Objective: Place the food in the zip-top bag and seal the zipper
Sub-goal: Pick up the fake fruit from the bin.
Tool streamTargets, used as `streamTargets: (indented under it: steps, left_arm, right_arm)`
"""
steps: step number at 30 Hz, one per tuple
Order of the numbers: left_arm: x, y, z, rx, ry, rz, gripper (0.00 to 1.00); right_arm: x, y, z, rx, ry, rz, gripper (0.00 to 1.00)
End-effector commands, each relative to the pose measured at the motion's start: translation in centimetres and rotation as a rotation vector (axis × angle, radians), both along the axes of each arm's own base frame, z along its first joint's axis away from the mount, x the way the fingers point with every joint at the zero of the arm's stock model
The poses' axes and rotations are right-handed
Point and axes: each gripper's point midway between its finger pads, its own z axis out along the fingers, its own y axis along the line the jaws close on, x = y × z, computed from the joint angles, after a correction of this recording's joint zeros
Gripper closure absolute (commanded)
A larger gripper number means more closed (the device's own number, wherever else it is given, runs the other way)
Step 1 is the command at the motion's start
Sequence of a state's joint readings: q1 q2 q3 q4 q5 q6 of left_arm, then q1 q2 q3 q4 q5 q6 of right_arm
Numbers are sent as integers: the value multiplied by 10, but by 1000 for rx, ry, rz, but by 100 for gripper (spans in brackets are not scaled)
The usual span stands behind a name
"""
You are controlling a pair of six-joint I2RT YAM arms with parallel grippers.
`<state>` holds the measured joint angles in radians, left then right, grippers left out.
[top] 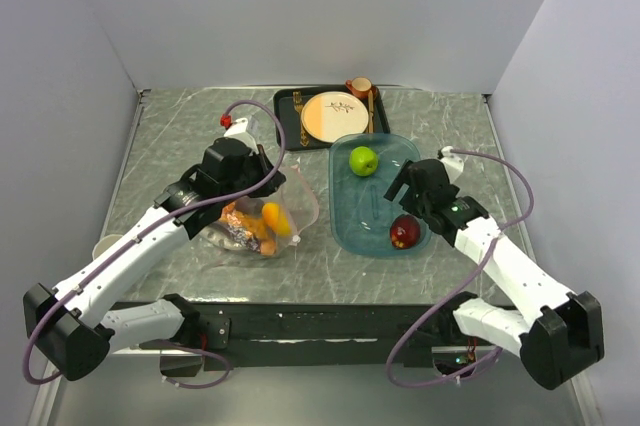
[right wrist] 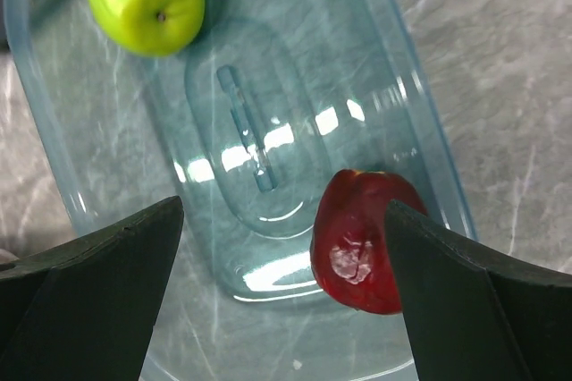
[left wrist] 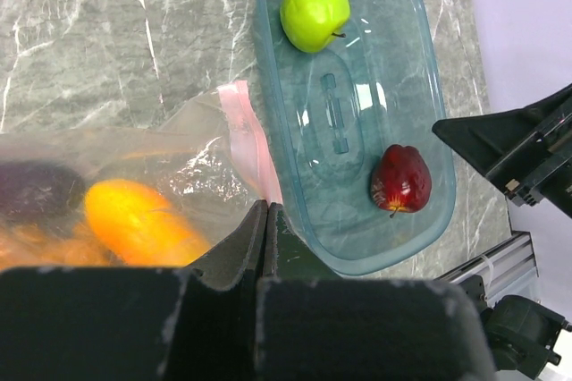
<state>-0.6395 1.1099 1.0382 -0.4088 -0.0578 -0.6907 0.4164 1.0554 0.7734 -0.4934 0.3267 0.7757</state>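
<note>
1. Nearest to us, both arms reach out from the near edge of the marbled table point(top: 180, 136), the left one toward the bag and the right one toward the teal tray point(top: 372, 208).
2. We see the left gripper point(left wrist: 266, 220) with its fingers pressed together, pinched on the edge of the zip-top bag point(top: 300, 194) right where the pink zipper point(left wrist: 246, 135) runs down to the fingertips.
3. The bag lies crinkled on the table, to the left of the tray. Inside it we make out an orange piece point(left wrist: 134, 220) and, to its left, a purple eggplant point(left wrist: 36, 189), with more orange shapes below that we cannot identify.
4. The right gripper point(right wrist: 284, 211) hangs over the near end of the tray with its fingers spread wide, holding nothing. The red apple point(right wrist: 357, 242) sits in the tray, partly hidden by the right-hand finger; we cannot tell whether they touch.
5. Further along the tray, at its far end, the green apple point(top: 363, 160) rests well apart from the red one.
6. Beyond the tray, a cream-and-orange plate point(top: 333, 116) sits on a black tray point(top: 285, 106), with a brown cup point(top: 359, 88) at its far right corner.
</note>
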Motion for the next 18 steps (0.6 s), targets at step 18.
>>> streamTargets:
  steps: [18]
  left_arm:
    - [7, -14, 11, -37, -47, -39, 99]
  right_arm:
    - [-5, -5, -34, -30, 122, -14, 0]
